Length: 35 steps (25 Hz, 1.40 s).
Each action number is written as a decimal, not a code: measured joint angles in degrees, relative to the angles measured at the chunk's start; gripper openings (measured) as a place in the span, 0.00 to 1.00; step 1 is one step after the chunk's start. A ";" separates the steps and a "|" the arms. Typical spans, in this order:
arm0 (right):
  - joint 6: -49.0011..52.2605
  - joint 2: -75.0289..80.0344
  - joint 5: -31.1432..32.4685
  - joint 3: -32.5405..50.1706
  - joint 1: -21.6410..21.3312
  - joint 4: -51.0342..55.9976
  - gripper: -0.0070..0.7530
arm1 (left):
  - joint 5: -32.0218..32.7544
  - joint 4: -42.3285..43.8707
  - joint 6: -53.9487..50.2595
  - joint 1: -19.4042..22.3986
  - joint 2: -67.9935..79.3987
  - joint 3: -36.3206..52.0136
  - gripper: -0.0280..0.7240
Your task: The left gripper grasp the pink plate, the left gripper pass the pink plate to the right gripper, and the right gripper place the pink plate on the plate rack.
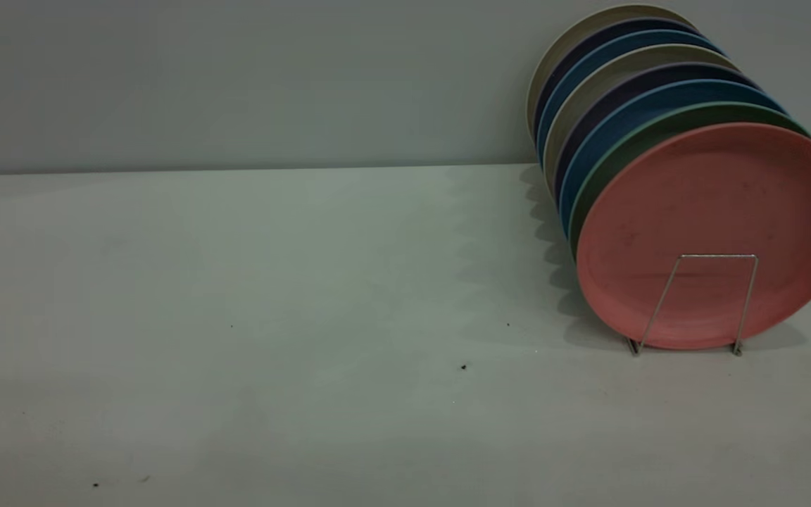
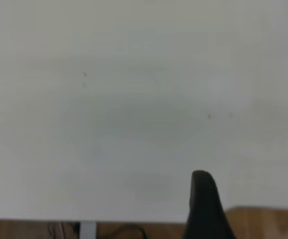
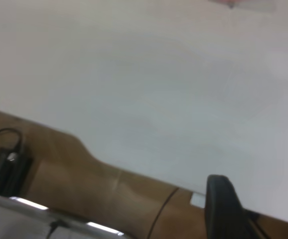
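Observation:
The pink plate (image 1: pixel 712 204) stands on edge at the front of a row of plates in the plate rack (image 1: pixel 719 255), behind the rack's front wire loop, at the right of the table. Neither arm shows in the exterior view. My left gripper (image 2: pixel 204 199) shows only as one black tip over bare table near the table's edge, holding nothing that I can see. My right gripper (image 3: pixel 261 194) is open and empty, above the table's edge, far from the plate.
Behind the pink plate stand a green plate (image 1: pixel 631 144), blue plates (image 1: pixel 610 116) and several more. The white table (image 1: pixel 272 296) carries a few dark specks. Wood flooring and black cables (image 3: pixel 4 149) lie beyond the table's edge.

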 joint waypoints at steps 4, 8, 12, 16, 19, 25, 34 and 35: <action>-0.11 -3.11 -1.42 0.64 0.00 -0.61 0.49 | 0.11 3.07 -0.32 0.00 -3.22 0.00 0.72; -0.24 -4.57 -2.67 0.91 0.00 -0.83 0.49 | -0.06 4.53 -0.50 0.00 -3.29 1.78 0.72; -0.24 -5.89 -2.65 1.35 0.00 -1.11 0.49 | -0.58 4.56 -0.50 0.00 -3.29 4.70 0.72; 0.69 -5.95 -2.59 1.35 0.00 -1.74 0.49 | -1.45 2.74 0.34 0.00 -3.29 5.54 0.72; 2.08 -5.95 -2.66 1.35 0.00 -2.89 0.49 | -1.51 1.32 1.41 0.00 -3.29 5.58 0.72; 2.53 -5.95 -2.71 1.35 0.00 -2.86 0.49 | -1.51 1.17 1.70 0.00 -3.29 5.58 0.72; 2.73 -6.37 -2.71 1.35 0.39 -2.74 0.49 | -1.61 1.16 1.70 0.00 -3.29 5.58 0.72; 2.72 -6.52 -2.71 1.35 0.57 -2.74 0.49 | -1.61 1.16 1.70 0.00 -3.34 5.58 0.72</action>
